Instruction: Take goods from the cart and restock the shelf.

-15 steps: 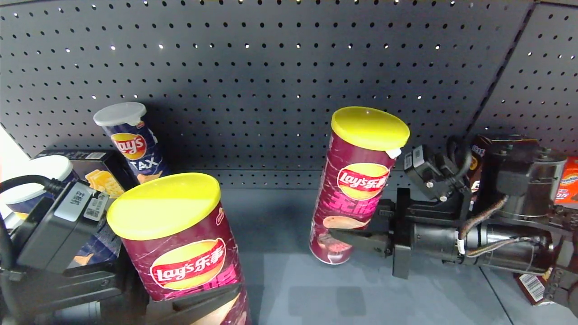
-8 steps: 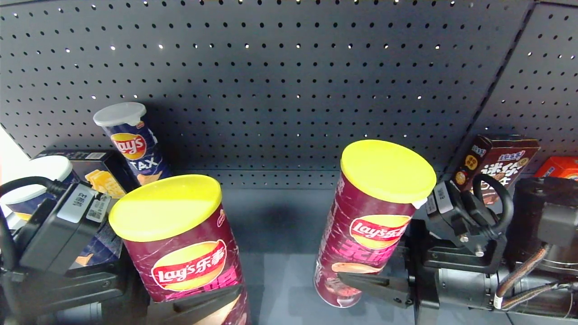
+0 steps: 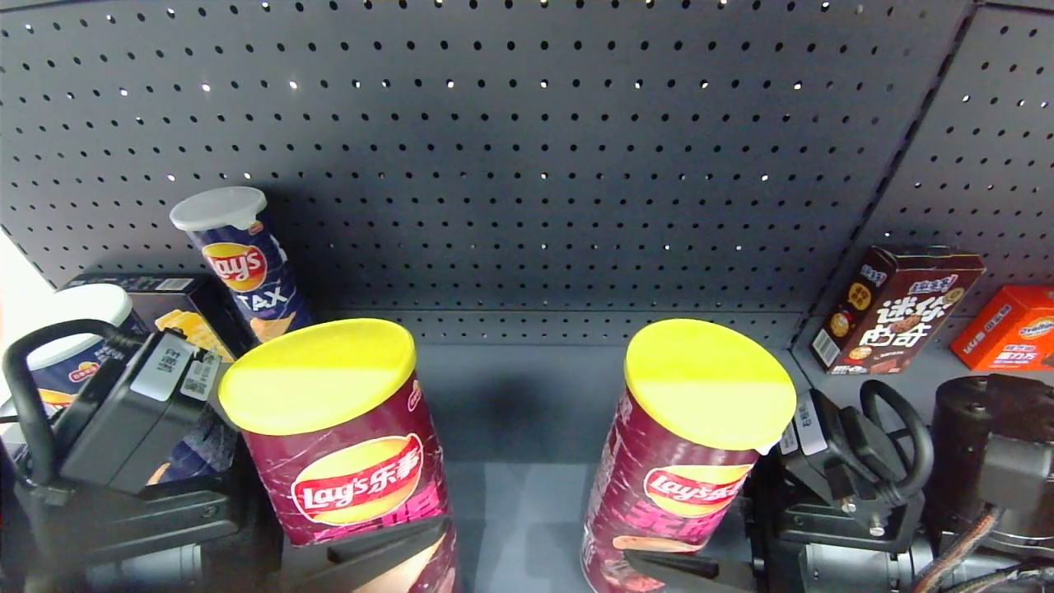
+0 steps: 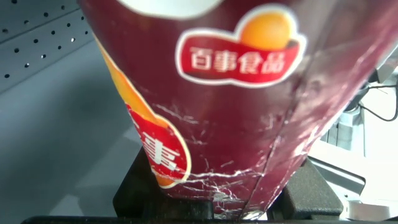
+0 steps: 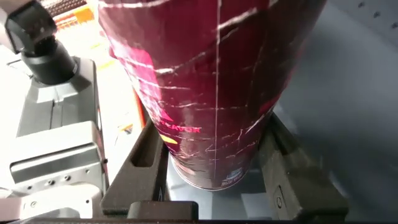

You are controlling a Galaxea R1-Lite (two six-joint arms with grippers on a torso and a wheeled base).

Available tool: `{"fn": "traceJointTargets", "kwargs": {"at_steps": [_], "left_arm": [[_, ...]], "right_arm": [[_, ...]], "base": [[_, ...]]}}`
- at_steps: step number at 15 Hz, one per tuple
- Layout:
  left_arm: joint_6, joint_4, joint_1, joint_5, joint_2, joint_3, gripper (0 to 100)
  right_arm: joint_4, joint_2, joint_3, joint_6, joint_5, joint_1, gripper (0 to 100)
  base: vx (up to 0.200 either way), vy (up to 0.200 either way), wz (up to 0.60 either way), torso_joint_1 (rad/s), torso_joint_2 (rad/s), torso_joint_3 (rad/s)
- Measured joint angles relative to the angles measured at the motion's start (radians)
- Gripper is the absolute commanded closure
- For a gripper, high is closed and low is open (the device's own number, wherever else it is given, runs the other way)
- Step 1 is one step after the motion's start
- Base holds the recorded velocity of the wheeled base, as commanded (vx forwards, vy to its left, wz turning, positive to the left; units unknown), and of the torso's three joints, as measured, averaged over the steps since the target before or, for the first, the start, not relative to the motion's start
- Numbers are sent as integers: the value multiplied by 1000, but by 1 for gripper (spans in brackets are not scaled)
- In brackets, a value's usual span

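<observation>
Two maroon chip cans with yellow lids stand upright over the grey shelf floor. My left gripper is shut on the lower body of the left can; its fingers clamp the can below its logo from both sides. On the other side, my right gripper is shut on the right can near its bottom. Its dark fingers press against that can. Both cans sit near the front of the shelf, apart from each other.
A blue chip can with a white lid stands at the back left, beside a dark cracker box and another white-lidded can. A brown box and an orange box sit at the right. The pegboard wall closes the back.
My right gripper has drawn back from the pegboard toward the shelf front with its can, uncovering the brown box. The left can has shifted slightly to the right.
</observation>
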Motion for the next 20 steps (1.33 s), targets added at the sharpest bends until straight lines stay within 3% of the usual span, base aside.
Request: {"fn": "traceJointTargets", "kwargs": {"at_steps": [13,14,20], "left_arm": [[0,-1,1,0,32,-11,100],[0,-1,1,0,32,-11,100],[0,-1,1,0,33,-10,100]], "right_arm": [[-86,111,-14,-8,0,1,100],[-86,111,-12,-8,-1,1,0],[-84,61,34,-6,-3,0,0]], "base": [[0,0,0,0,0,0],[0,0,0,0,0,0],[0,0,0,0,0,0]]}}
